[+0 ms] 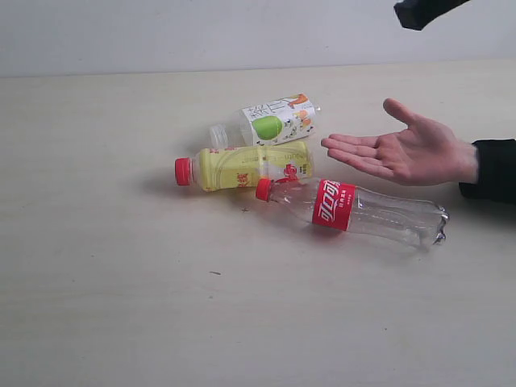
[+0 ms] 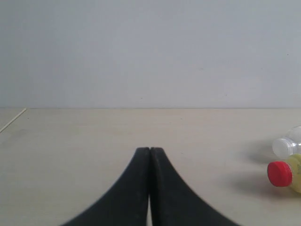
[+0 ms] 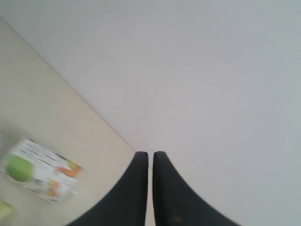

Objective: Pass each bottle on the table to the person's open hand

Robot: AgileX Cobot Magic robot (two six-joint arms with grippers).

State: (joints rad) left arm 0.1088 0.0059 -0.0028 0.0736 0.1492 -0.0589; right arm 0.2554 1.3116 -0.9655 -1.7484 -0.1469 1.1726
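My left gripper (image 2: 149, 151) and right gripper (image 3: 150, 155) are pinched together, empty. The open hand (image 1: 407, 149) is held palm-up beside the bottles (image 1: 242, 167), ready to receive.

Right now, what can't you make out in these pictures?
Right arm: exterior view, top edge cuts off all but a black tip.
Yellow bottle: left wrist view, frame edge cuts off all but its red-capped neck.
Green-apple bottle: right wrist view, blurred, label text unreadable.
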